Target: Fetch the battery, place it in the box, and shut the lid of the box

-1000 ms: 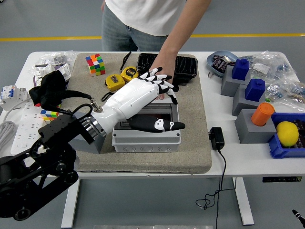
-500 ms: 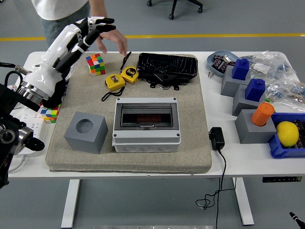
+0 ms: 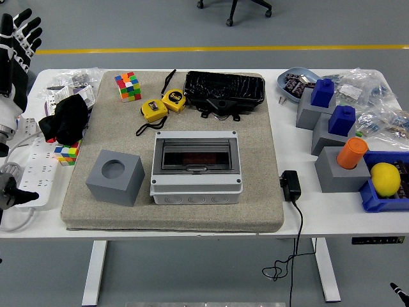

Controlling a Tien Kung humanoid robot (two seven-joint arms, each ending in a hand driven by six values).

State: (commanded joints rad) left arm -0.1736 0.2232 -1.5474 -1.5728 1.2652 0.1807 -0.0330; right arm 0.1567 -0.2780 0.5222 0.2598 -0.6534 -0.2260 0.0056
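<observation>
The grey plastic box (image 3: 196, 167) sits in the middle of the beige mat (image 3: 255, 204), and its smoked clear lid (image 3: 195, 155) lies flat and shut. A dim reddish shape shows through the lid; I cannot tell what it is. My left hand (image 3: 20, 33), white with black fingertips, is raised at the far left top corner, well away from the box, fingers spread and empty. Only a black tip of my right arm (image 3: 399, 291) shows at the bottom right corner.
On the mat are a grey cube with a round hole (image 3: 115, 176), two yellow tape measures (image 3: 163, 103), a colour cube (image 3: 128, 86) and a black tray (image 3: 225, 91). Grey and blue blocks (image 3: 327, 109), an orange cap (image 3: 352, 152), a lemon (image 3: 385, 178) and a charger (image 3: 291, 185) stand right.
My left hand has drawn back from over the box to the far left top corner. The person at the far side has gone from view. The lid now lies uncovered.
</observation>
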